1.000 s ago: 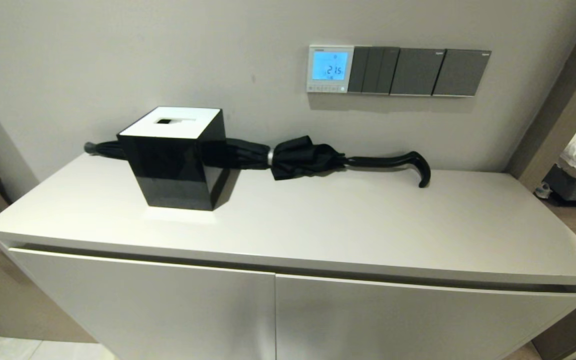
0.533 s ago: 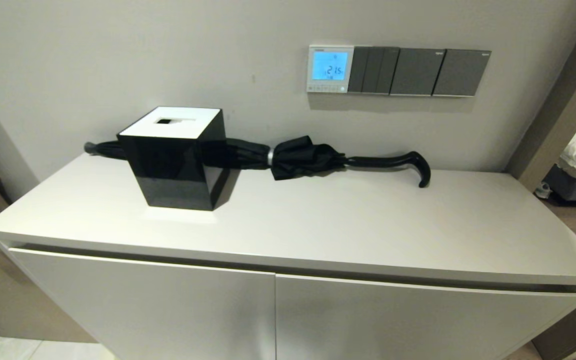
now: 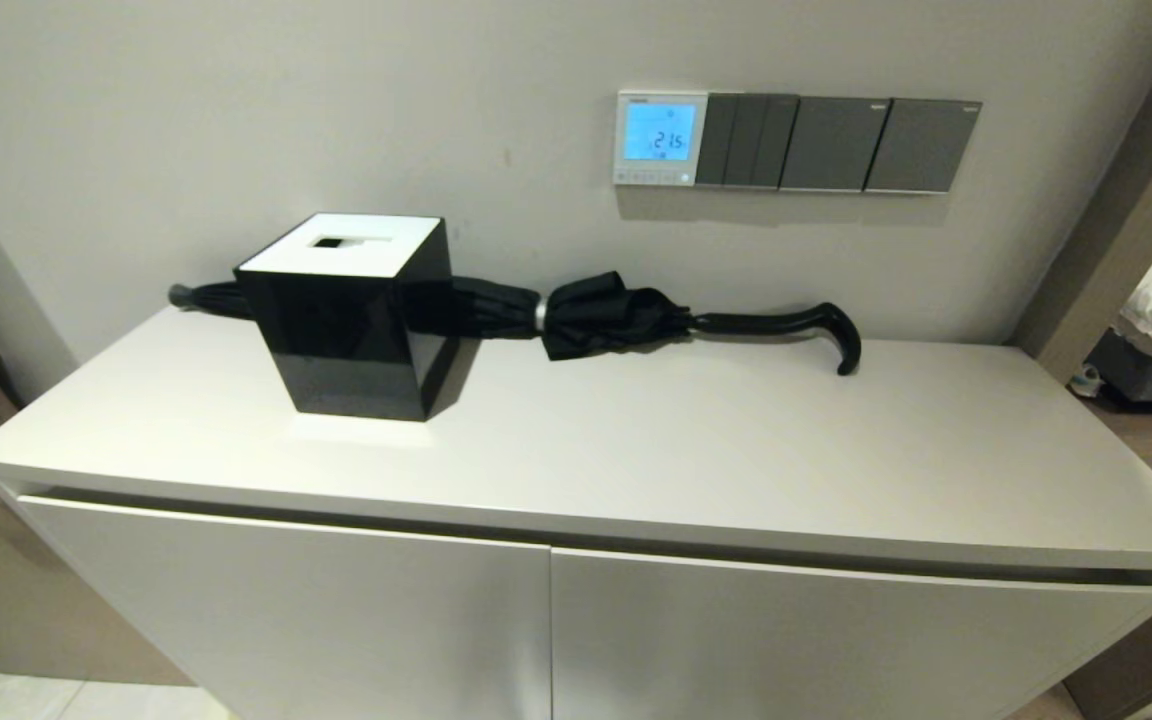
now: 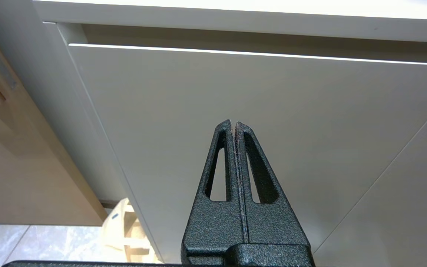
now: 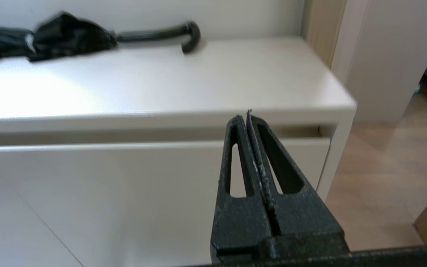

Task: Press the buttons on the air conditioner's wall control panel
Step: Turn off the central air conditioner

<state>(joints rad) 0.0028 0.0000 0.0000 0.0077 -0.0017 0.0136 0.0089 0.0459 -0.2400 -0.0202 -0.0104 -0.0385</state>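
One control panel [image 3: 661, 138] is seen upper right of centre in the head view, with a row of roughly five buttons [image 3: 653, 178] counted under its screen. Three dark switch plates [image 3: 836, 144] are lined up right beside it. One umbrella [image 3: 576, 315] and one black box [image 3: 348, 315] are counted mid-frame on one cabinet [image 3: 636, 450], whose two doors [image 3: 316, 620] are seen along the bottom.

Buttons [image 3: 653, 178] along lower edge of wall control panel [image 3: 661, 138], upper centre of head view: too small to be told apart or read. Umbrella [image 3: 596, 313]: mid-length hidden behind black box [image 3: 351, 315] at centre left. Bench [image 3: 1086, 480]: lower doors cut off by bottom edge. In right wrist view, umbrella blurred, cut off at upper left.
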